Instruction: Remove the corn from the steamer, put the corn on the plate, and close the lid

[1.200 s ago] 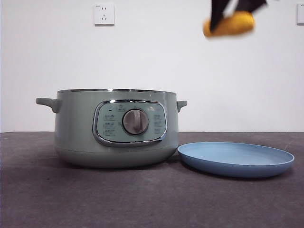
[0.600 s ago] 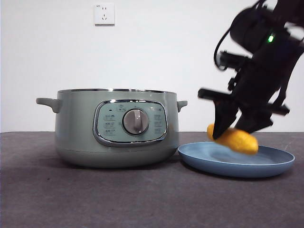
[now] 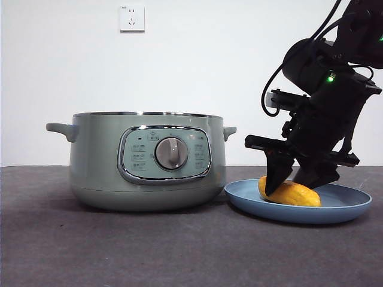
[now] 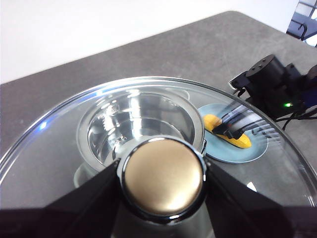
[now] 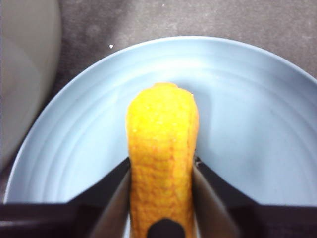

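Matte black throughout. Bulky rounded wrist housing (image 3: 311, 60) with a small green indicator light (image 3: 330, 78) glowing on its side. Black cables (image 3: 272, 84) looping from the upper arm down to a boxy block at the wrist. Flat crossbar below, carrying two tapered, wedge-shaped fingers (image 3: 276, 173) of the right gripper (image 3: 293, 179). Seen close from the right wrist camera: smooth dark fingers (image 5: 111, 198) with paler grey inner faces. Left gripper (image 4: 163, 198): two broad black fingers (image 4: 74, 203), plain, no markings legible. Same green light (image 4: 287, 104) visible from the left wrist camera.
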You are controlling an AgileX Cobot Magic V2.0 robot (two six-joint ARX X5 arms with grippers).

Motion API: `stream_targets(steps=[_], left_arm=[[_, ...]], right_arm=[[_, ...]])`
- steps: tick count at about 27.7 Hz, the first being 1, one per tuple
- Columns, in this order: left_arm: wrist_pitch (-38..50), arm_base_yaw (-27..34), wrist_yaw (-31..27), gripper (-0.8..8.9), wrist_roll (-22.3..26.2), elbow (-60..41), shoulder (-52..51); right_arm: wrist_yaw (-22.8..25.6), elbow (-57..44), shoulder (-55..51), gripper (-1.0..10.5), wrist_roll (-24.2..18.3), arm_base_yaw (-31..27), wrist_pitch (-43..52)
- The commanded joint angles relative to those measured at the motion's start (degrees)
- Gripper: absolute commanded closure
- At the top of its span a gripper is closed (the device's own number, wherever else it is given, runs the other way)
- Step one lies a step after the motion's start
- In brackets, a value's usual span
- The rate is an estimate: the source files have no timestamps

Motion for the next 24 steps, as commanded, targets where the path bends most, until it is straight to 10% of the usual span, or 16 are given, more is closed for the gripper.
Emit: stream_targets(steps=[1, 24], left_arm=[[5.16, -0.04, 0.76, 8.22, 1.03, 0.48, 1.84], [34.67, -0.04, 3.56, 8.22, 1.49, 0.5, 31.87]], right_arm=[[0.15, -0.81, -1.03, 3.7, 0.42, -0.02, -2.14], [0.17, -0.81, -51.1, 3.8, -0.72, 0.02, -25.14]])
